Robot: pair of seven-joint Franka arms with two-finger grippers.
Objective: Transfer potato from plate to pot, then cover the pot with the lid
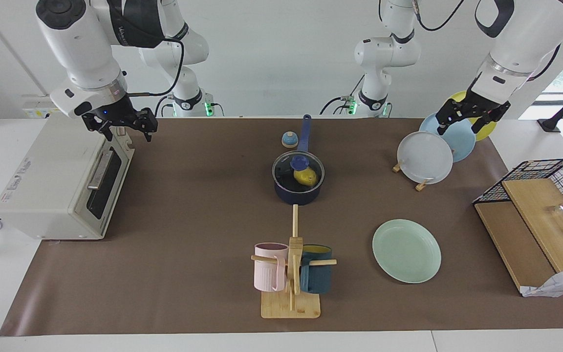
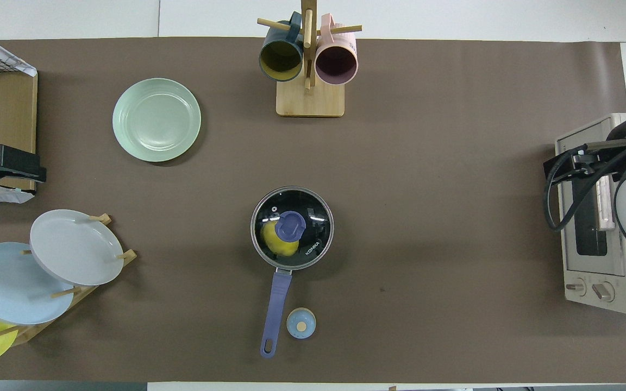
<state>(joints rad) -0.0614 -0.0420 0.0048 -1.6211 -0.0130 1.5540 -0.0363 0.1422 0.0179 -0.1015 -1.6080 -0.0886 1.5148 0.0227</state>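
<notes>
Left tool [image 1: 467, 119], right tool [image 1: 121, 125] apparently apart, raised; glass lid [image 1: 298, 163] on pot [image 1: 297, 194], smooth oval potato [image 1: 307, 177] inside.

Centre frame in the facing view, the navy pot [image 1: 297, 194] sits lidded: the glass lid [image 1: 306, 164] rests on it, the yellow potato [image 1: 307, 177] inside. The mint-green plate [image 1: 406, 251] lies flat, lower right, bare.

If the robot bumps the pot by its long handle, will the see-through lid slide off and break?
The glass lid sits level inside the pot's rim, so a gentle bump probably would not shift it. It looks smooth, so a hard knock might make it slide, and glass could crack. Lifted, its blue knob seems the easiest grip.
</notes>
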